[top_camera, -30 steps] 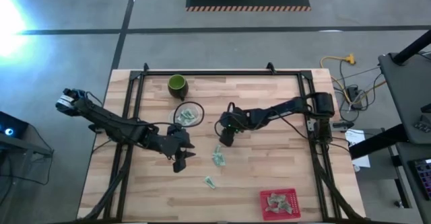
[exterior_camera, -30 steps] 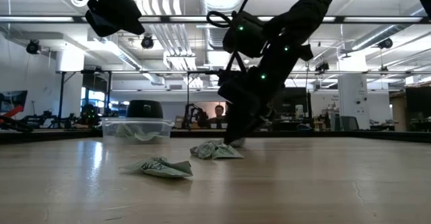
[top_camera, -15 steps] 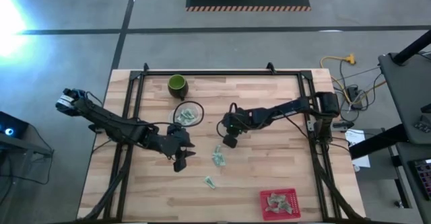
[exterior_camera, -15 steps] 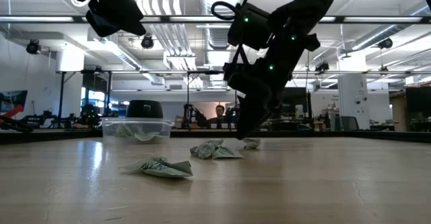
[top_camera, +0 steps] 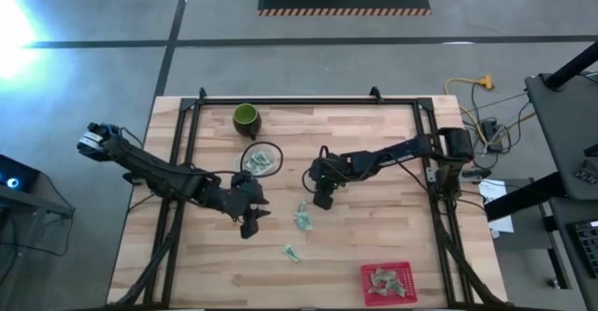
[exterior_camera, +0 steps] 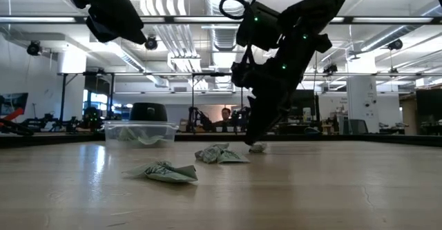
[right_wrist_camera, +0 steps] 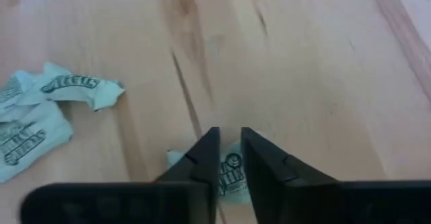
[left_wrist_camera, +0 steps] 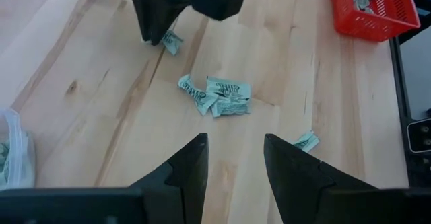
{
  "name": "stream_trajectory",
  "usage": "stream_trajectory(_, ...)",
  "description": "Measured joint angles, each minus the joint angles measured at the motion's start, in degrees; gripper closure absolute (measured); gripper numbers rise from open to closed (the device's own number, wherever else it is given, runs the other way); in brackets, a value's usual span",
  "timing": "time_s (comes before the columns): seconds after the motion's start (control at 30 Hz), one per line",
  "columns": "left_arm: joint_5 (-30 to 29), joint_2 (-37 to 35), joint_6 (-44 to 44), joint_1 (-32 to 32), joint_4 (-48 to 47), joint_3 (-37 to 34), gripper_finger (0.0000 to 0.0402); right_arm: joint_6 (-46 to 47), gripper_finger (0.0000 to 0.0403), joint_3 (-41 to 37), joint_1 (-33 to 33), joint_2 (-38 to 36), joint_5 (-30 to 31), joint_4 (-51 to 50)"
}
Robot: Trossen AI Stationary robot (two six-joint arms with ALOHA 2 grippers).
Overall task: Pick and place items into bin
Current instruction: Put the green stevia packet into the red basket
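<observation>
Red bin (top_camera: pixel 387 284) at the bench (top_camera: pixel 374 134) front-right corner holds several packets (top_camera: pixel 304 215); more in clear tub (top_camera: pixel 260 159). Right gripper (right_wrist_camera: pixel 229 158) jaws nearly shut just above one packet (right_wrist_camera: pixel 231 177) mid-bench. Left gripper (left_wrist_camera: pixel 234 158) jaws apart.

pale green-and-white packets with dark green printed lettering (left_wrist_camera: pixel 222 97) are lying on a light, blond wooden table (top_camera: pixel 374 227) streaked with darker brown grain lines. a bright red lattice-walled basket (top_camera: pixel 387 282) is showing more pale green packets inside, while a dark green cup (top_camera: pixel 246 118) with a lighter yellow-green interior is sitting by a clear container (top_camera: pixel 261 159). the black right gripper (right_wrist_camera: pixel 229 158) is just above one green-and-white packet (right_wrist_camera: pixel 227 178), and the left gripper (left_wrist_camera: pixel 232 160) is showing the same matte black.
</observation>
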Motion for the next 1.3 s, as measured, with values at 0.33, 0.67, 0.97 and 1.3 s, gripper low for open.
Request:
stream_trajectory(0.33,0.0,0.0,-1.25,0.0,0.23,-1.14,0.0274,-1.83,0.0226,-2.03,-1.36,-1.1,-4.59,-0.03)
stream_trajectory(0.67,0.0,0.0,-1.42,-0.02,0.23,-1.17,0.0274,-3.02,0.0144,-2.58,-1.35,-1.23,-6.68,-1.17)
stream_trajectory(0.97,0.0,0.0,-1.49,-0.02,0.26,-1.13,0.0274,-4.21,0.0136,-2.67,-1.43,-2.18,-11.88,-3.35)
stream_trajectory(1.3,0.02,0.0,-1.49,0.02,0.51,-1.09,0.0274,-9.2,0.0134,-3.26,-1.42,-5.49,-12.7,-7.67)
